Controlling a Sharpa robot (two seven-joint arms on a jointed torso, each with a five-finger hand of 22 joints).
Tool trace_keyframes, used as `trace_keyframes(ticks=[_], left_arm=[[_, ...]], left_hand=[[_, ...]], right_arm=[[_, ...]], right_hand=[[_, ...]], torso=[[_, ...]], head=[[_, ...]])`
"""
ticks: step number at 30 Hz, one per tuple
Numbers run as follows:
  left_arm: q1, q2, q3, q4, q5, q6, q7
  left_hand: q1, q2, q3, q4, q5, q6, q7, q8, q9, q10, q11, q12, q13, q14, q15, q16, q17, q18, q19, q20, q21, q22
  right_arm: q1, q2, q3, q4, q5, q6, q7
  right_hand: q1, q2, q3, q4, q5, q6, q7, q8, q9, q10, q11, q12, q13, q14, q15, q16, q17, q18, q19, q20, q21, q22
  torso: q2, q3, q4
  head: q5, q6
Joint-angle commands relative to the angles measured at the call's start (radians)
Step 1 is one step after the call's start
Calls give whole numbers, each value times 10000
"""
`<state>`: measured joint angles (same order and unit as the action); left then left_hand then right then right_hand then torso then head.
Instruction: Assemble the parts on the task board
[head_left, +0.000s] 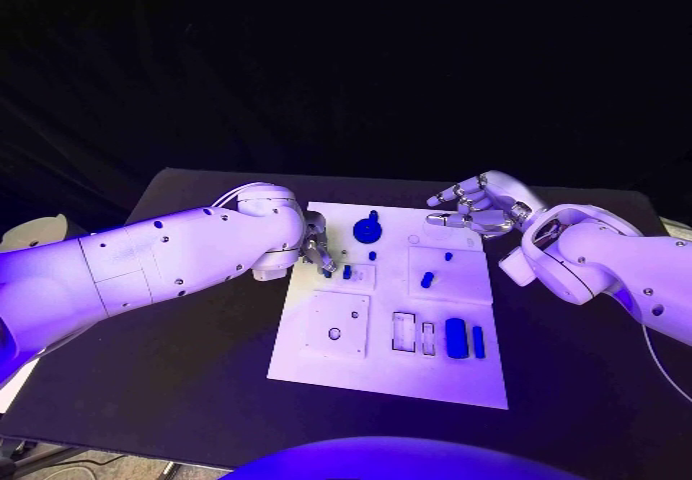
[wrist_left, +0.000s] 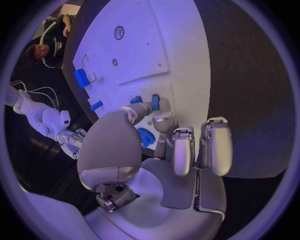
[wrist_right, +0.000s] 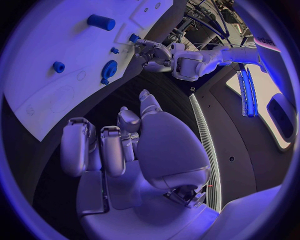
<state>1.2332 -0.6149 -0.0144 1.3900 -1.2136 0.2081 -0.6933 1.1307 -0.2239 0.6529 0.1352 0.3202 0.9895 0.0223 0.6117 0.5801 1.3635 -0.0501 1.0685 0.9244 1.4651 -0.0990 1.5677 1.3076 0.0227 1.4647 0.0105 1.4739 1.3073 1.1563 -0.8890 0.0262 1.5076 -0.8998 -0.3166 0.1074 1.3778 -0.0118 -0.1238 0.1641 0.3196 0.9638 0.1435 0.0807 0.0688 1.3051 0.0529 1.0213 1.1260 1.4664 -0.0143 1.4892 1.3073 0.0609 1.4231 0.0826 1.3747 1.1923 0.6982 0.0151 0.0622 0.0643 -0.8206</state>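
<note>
Task board, near end: long blue bar lies lengthwise, unattended. Near the board's left edge, my left hand pinches a small blue peg, held upright, at its fingertips. Beyond the far right corner, my right hand hovers, fingers loosely curled, holding nothing. Left is nearer.

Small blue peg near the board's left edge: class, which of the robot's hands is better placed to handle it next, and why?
Probably the left. The left hand has its fingertips right at the small blue peg on the board. The right hand hovers over the table beyond the board's far right corner, holding nothing.
</note>
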Motion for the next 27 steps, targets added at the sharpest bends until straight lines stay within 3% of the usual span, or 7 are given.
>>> trace_keyframes(ticks=[1, 9, 23, 27], left_arm=[[-66, 18, -44, -48, 125, 97, -303], [-66, 14, -43, -118, 194, -8, -429], [-66, -4, -42, -176, 205, -254, -470], [-66, -41, -41, -152, 206, -273, -476]], left_hand=[[-300, -66, -177, -77, -53, 94, -106, -65, 21, -11, -59, 61, 36, 1057, -91, 31, 2632, -68, 954, -89, 131, 2423], [-527, -58, -1671, 480, -32, 310, -134, -312, 30, -29, -91, 127, 93, 1057, -146, 31, 2632, -85, 966, -149, 226, 2446], [-448, 79, -2508, 911, -14, 432, -149, -428, 78, -2, -106, 194, 164, 1057, -166, 31, 2632, -101, 978, -174, 312, 2467], [-545, 62, -2981, 1217, -13, 491, -150, -453, 110, 26, -109, 240, 215, 1057, -167, 31, 2632, -108, 983, -179, 343, 2475]], right_arm=[[-7, 1, 0, 20, -48, 122, 94], [-7, -2, 0, 20, -46, 115, 94], [-7, -3, 0, 8, -45, 121, 61], [-7, -3, 0, 3, -45, 120, 60]], right_hand=[[-58, 4, -36, -1, 38, 38, 2, -49, -1, -73, 14, 22, -12, 790, -82, -55, 1583, 156, -51, -28, -34, -9], [-58, 4, -36, -1, 38, 38, 2, -49, -1, -73, 14, 22, -12, 790, -82, -55, 1583, 156, -51, -28, -34, -9], [-58, 4, -36, -1, 38, 38, 2, -49, -1, -73, 14, 22, -12, 790, -82, -55, 1583, 156, -51, -28, -34, -9], [-58, 4, -36, -1, 38, 38, 2, -49, -1, -73, 14, 22, -12, 790, -82, -55, 1583, 156, -51, -28, -34, -9]], torso=[[-4, -1, 2], [6, -4, 6], [-4, -6, -3], [-5, -3, 0]], head=[[0, 8], [3, 13], [0, 3], [-2, 4]])
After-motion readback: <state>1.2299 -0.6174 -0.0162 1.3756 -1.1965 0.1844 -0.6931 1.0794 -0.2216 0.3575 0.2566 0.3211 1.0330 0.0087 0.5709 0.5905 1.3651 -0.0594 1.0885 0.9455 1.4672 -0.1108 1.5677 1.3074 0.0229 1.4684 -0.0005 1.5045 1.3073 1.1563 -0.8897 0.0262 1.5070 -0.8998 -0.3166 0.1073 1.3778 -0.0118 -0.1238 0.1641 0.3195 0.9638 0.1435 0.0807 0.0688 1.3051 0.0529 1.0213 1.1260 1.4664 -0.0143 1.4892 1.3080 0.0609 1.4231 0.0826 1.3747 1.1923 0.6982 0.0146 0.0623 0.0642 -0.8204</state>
